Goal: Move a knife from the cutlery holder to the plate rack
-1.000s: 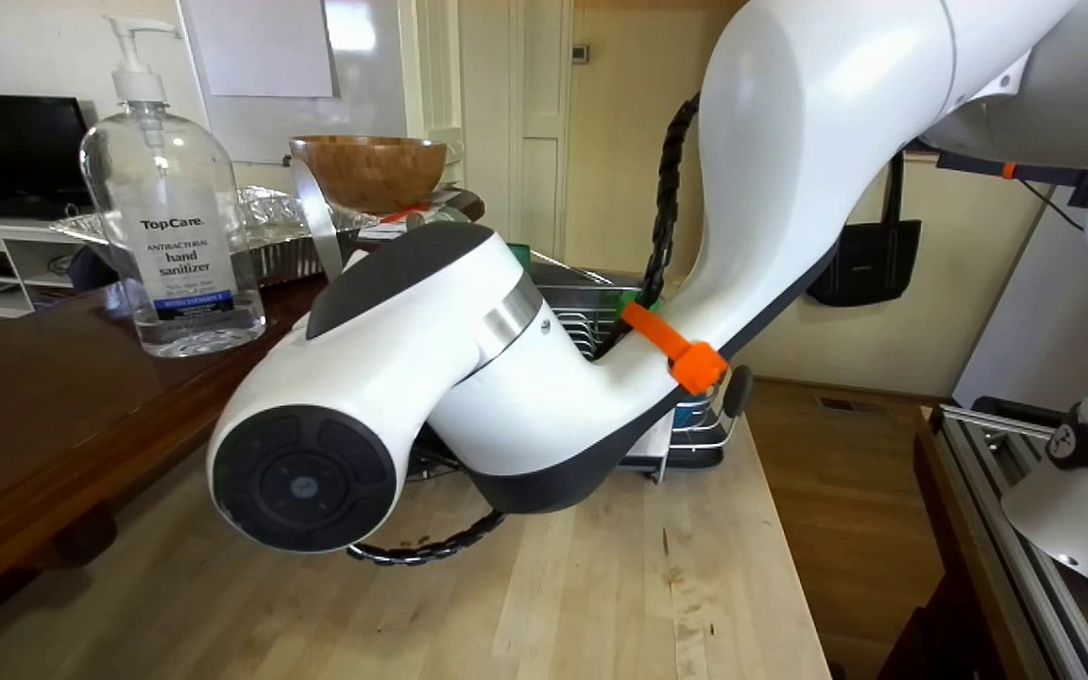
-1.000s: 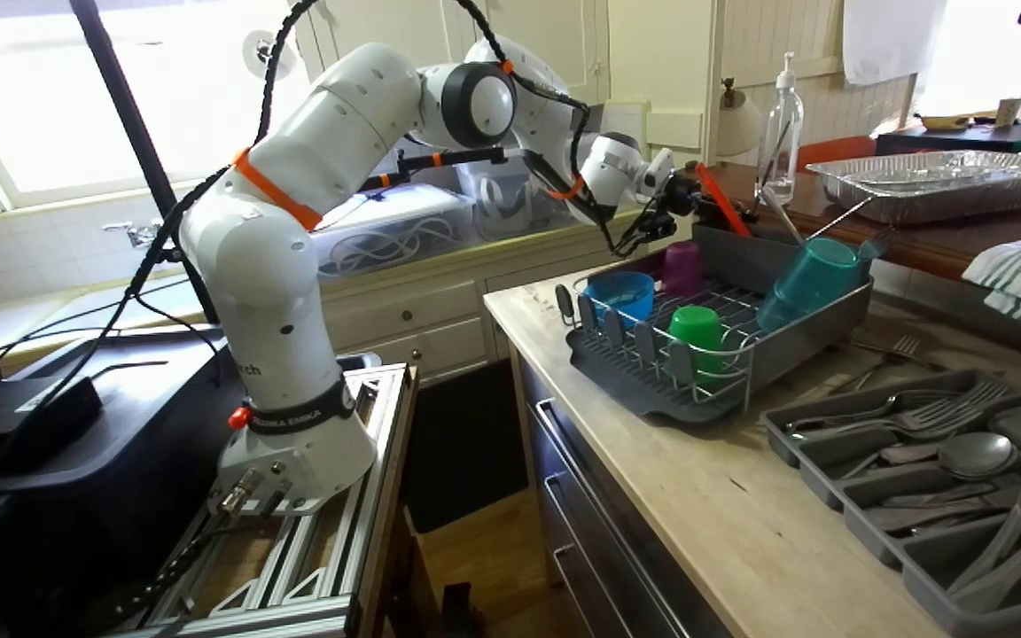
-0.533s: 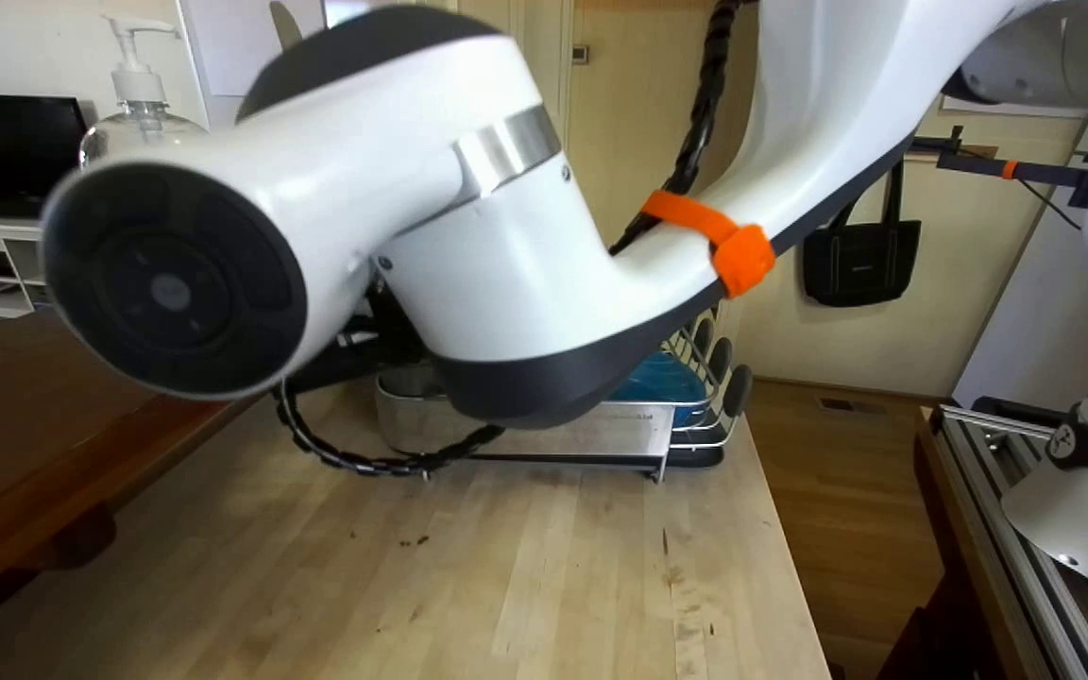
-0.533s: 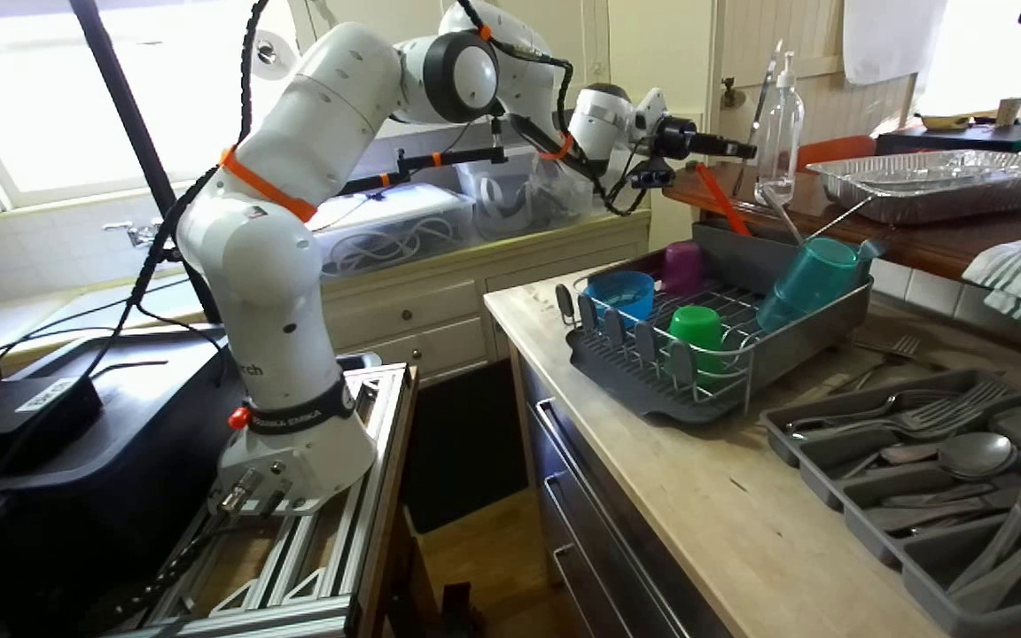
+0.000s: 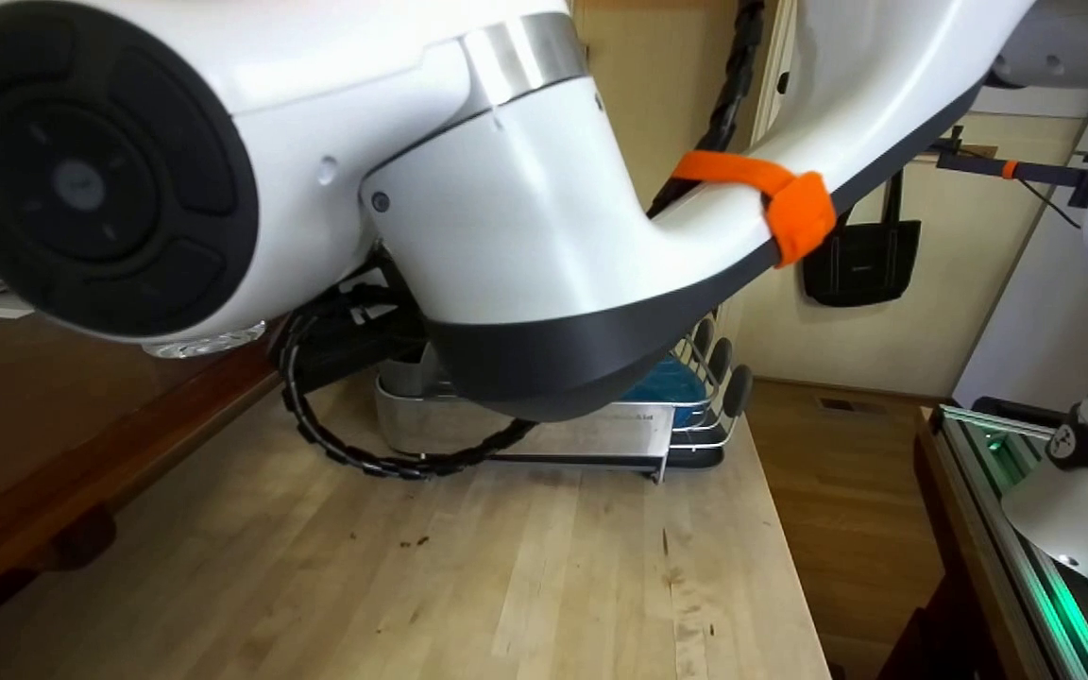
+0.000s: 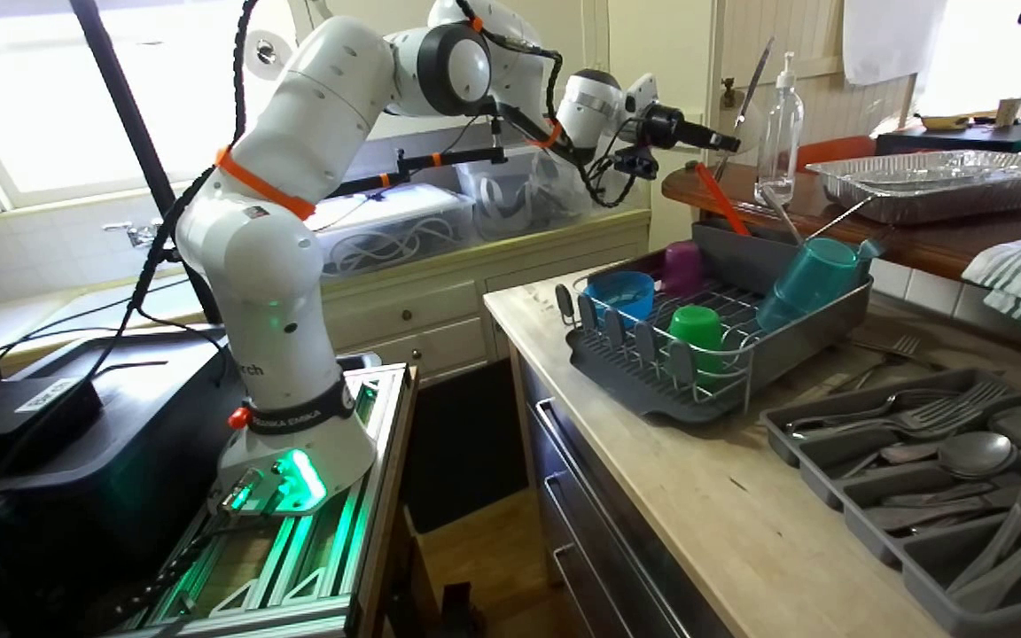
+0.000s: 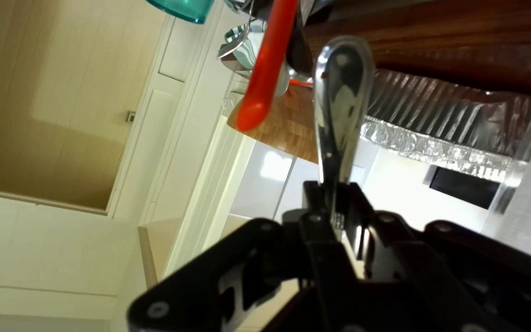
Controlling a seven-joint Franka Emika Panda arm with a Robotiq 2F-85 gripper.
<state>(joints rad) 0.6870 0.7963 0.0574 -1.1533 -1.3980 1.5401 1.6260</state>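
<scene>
Knife (image 7: pixel 339 110) higher — crosswise in hand (image 7: pixel 333 198)

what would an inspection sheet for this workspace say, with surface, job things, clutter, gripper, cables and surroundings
surface: pale wooden counter with a few dark specks
job's things: knife held tilted, not yet in the plate rack; cutlery holder at the rack's end
clutter: blue bowl, purple cup, green cup and tilted teal cup in the rack; cutlery tray beside it; loose fork on the counter
gripper: shut on the knife
cables: black cable looped under the arm
surroundings: dark wooden table with pump bottle and foil tray; hanging black bag
</scene>
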